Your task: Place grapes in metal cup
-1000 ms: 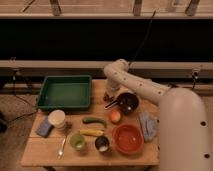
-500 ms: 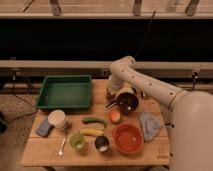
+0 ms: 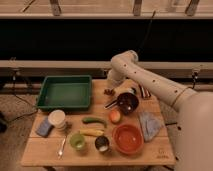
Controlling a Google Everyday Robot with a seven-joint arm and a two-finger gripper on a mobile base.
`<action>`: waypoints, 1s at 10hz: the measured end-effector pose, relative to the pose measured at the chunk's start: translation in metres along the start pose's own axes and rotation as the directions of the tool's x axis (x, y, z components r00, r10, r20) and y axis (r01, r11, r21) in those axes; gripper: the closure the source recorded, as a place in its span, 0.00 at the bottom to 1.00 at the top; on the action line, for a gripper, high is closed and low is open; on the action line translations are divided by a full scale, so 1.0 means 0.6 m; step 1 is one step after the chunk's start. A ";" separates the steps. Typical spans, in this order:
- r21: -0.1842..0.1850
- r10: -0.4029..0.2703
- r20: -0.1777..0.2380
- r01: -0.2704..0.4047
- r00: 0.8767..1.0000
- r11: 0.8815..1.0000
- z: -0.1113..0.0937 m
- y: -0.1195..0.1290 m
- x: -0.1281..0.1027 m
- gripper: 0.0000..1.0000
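1. Since the earlier pictures the arm's (image 3: 150,82) elbow has swung to the right and the robot's pale body has drawn off toward the right edge. The things on the wooden table (image 3: 45,150) lie as they did.
2. At the left sit a blue sponge (image 3: 44,127) and a white tub (image 3: 57,119), with a green tray (image 3: 65,93) behind them.
3. A utensil (image 3: 62,146) lies near the front edge, just beside the light green cup (image 3: 77,141).
4. A green vegetable (image 3: 93,120) and a yellow fruit (image 3: 92,132) lie mid-table.
5. The metal cup (image 3: 102,144) stands at the front, right of the green cup.
6. The grapes (image 3: 108,92) rest on the table near the back edge, well apart from the metal cup.
7. The gripper (image 3: 111,85) hangs just above the grapes, its fingers pressed together. Whether it touches them cannot be told.
8. An orange fruit (image 3: 115,116) lies in front of the maroon bowl (image 3: 126,102).
9. Further right are an orange bowl (image 3: 127,138), a striped block (image 3: 145,91) and a blue cloth (image 3: 150,125).
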 end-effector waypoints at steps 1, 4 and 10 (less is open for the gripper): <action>0.014 -0.009 0.004 0.009 1.000 1.000 -0.013 -0.005 -0.004 1.00; 0.063 -0.040 0.015 0.039 0.999 0.997 -0.074 -0.019 -0.016 1.00; 0.092 -0.071 0.016 0.069 0.997 0.993 -0.114 -0.011 -0.028 0.90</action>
